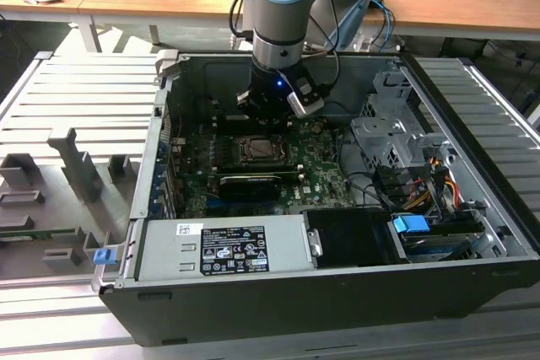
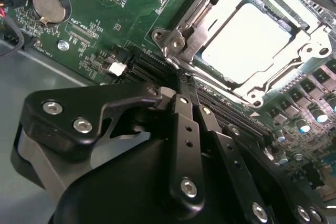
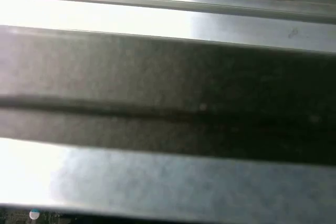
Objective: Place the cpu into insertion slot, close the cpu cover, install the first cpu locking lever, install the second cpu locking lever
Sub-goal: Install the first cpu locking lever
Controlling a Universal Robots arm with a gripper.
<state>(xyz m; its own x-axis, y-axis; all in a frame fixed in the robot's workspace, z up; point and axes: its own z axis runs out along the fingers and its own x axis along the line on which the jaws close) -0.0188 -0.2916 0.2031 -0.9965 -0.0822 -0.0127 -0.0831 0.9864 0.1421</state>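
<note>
One open computer case lies on its side on a slatted metal bench, holding a green motherboard, a power supply along its near edge and a drive cage toward the exterior view's right. Near the board's middle sits the insertion slot with the cpu seated inside, its pale silvery face bright within the cpu cover, which lies closed around it. The gripper hovers just beside the socket's corner, jaws pressed together, holding nothing.
</note>
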